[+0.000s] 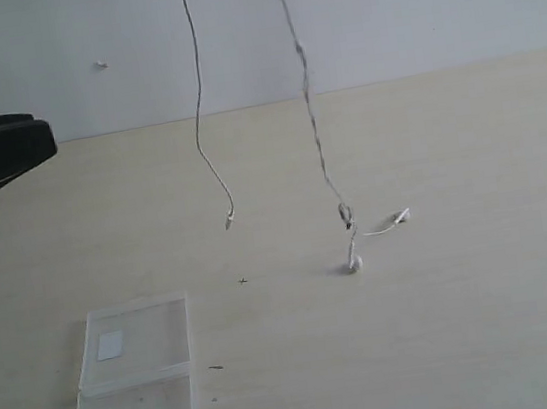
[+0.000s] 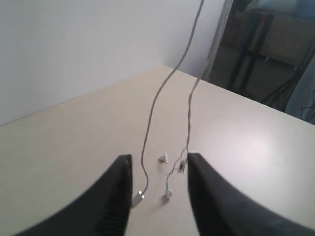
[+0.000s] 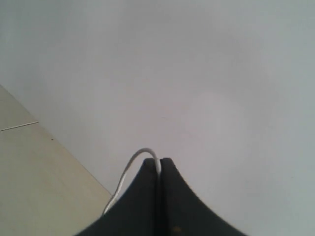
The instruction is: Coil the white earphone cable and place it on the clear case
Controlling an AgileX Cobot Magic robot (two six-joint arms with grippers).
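Our right pincer (image 3: 160, 164) is pressed together, its two smooth black fingers meeting in a tight seam. It pinches the white earphone cable (image 1: 309, 109), which arches out of that seam as a thin glossy loop. From the grip, above the top edge of the outer view, the cable drops in two hair-thin strands in front of the plain pale wall (image 1: 409, 5). We see the left strand curve gently and end in a small plug (image 1: 228, 220) hanging over the middle of the table (image 1: 490, 317). The right strand runs straighter, carries a slightly thicker stretch high up, and forks at a little knot-like joint low down. One rounded earbud (image 1: 355, 263) rests on the table below the fork. The other earbud (image 1: 401, 215) juts off to the right on a short curl of wire, and we cannot tell whether it touches the surface. Our left pincer (image 2: 158, 158) stands spread, its matte black, tapering fingers apart and gripping nothing, well to the left of the strands. The clear case (image 1: 141, 383) lies flat at the near left, well apart from the cable. It is two see-through rectangular plastic halves joined along a hinge, the far half bearing a small whitish square label (image 1: 111, 345). The table is smooth and cream-coloured.
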